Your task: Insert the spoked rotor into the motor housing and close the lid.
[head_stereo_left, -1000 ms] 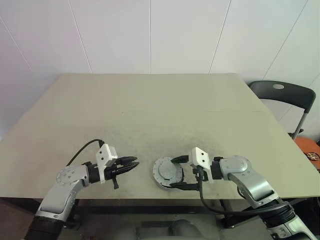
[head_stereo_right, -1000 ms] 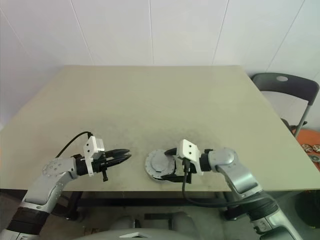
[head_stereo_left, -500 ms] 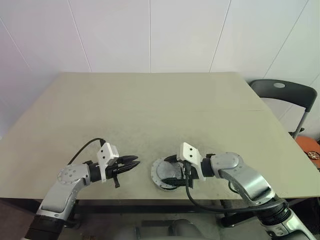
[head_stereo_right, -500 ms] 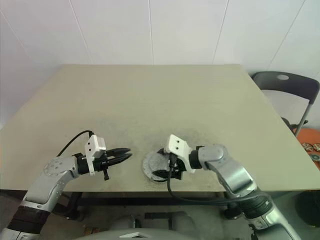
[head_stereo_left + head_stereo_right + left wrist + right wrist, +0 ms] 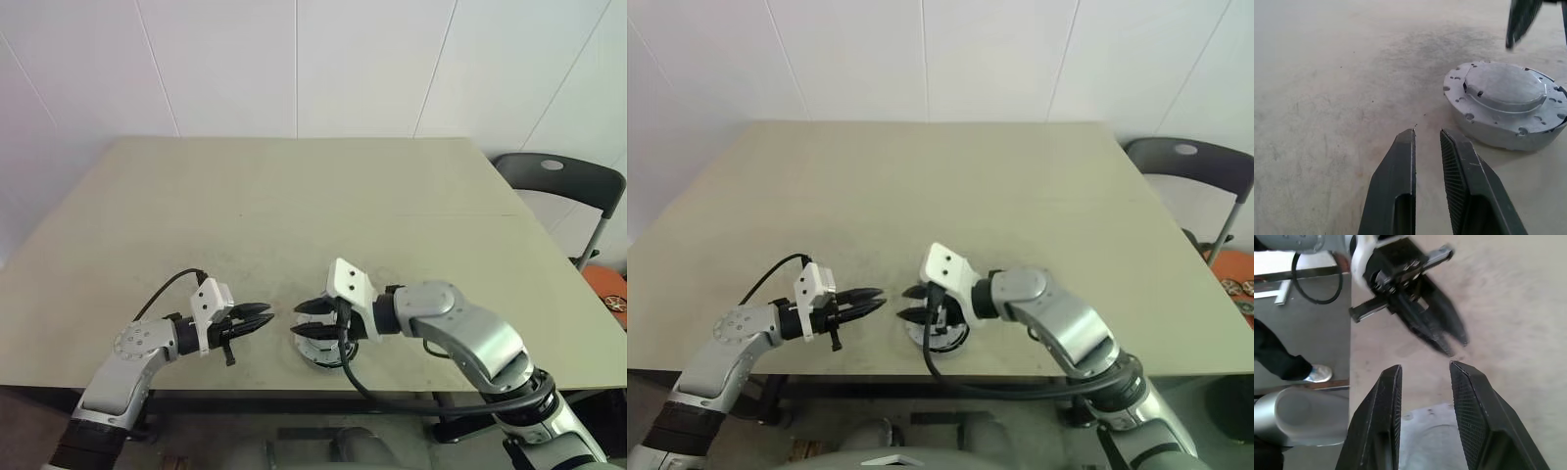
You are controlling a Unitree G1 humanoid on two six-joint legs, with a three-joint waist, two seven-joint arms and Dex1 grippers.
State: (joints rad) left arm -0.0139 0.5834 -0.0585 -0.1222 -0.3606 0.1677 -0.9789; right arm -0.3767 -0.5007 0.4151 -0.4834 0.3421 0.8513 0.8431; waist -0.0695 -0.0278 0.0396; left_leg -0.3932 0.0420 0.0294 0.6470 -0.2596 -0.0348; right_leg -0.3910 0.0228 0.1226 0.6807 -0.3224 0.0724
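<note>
The motor housing (image 5: pixel 1506 110) is seen near the front edge of the worktop (image 5: pixel 294 211), already capped by the lid (image 5: pixel 1506 88), a grey domed disc with a notched edge seated on the wider grey base, whose flange is dotted with small holes; the rotor is presumably enclosed, though that cannot be confirmed. The assembly is judged to be rigid metal, fairly heavy for its size and smooth enough to slip, so it is best taken across the straight outer wall of the base rather than on the sloping dome, where the fingers would slide off. The left pincer (image 5: pixel 1427 147) is held slightly open and empty just beside the housing, low over the worktop, its tips directed at the flange without touching it. The right pincer (image 5: pixel 1422 377) is poised above the housing with its fingers partly parted and nothing between them, pointing toward the left pincer. Farther back the worktop is bare.
</note>
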